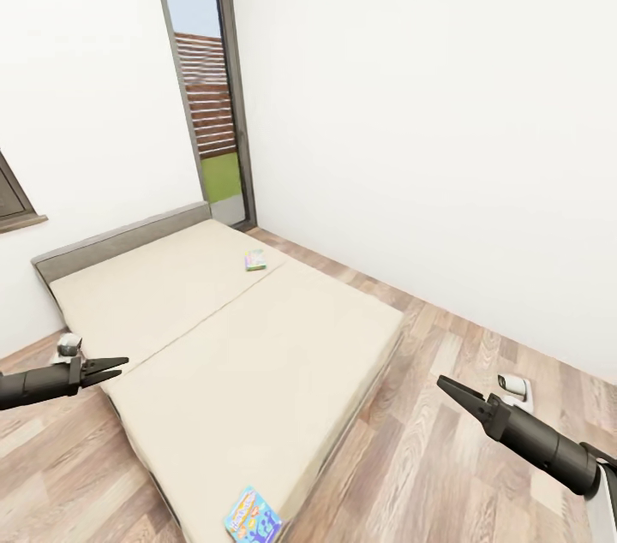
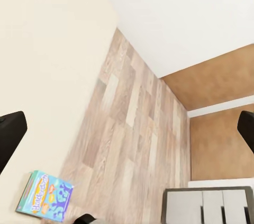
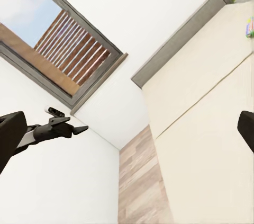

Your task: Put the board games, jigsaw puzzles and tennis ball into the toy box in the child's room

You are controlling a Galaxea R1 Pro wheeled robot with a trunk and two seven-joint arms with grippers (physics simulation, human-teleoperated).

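Board games come first for you: the blue board game point(image 1: 253, 516) lies flat at the near corner of the bed point(image 1: 231, 355), right at the mattress edge, between your two arms and lower in the head view than both. Your left gripper point(image 1: 118, 366) hangs over the bed's left edge, well apart from that box; its fingers stand wide open. Your right gripper point(image 1: 446, 384) hovers over the floor point(image 1: 446, 440) to the right of the bed, its tip tapering to a point, but its fingers are wide open. In the left wrist view the same blue box point(image 2: 45, 195) sits at the mattress edge beside the planks.

Its long axis runs diagonally, from the near-left toward the far-right, roughly across the bed's length.

The bed is low, with two cream pads meeting at a seam. The floor is wood plank, the walls white.

Farther off, the pale green board game point(image 1: 255, 260) lies flat beside the seam near the far end, well apart from both grippers. Behind it a tall glass door point(image 1: 210, 72) shows a slatted fence and grass.
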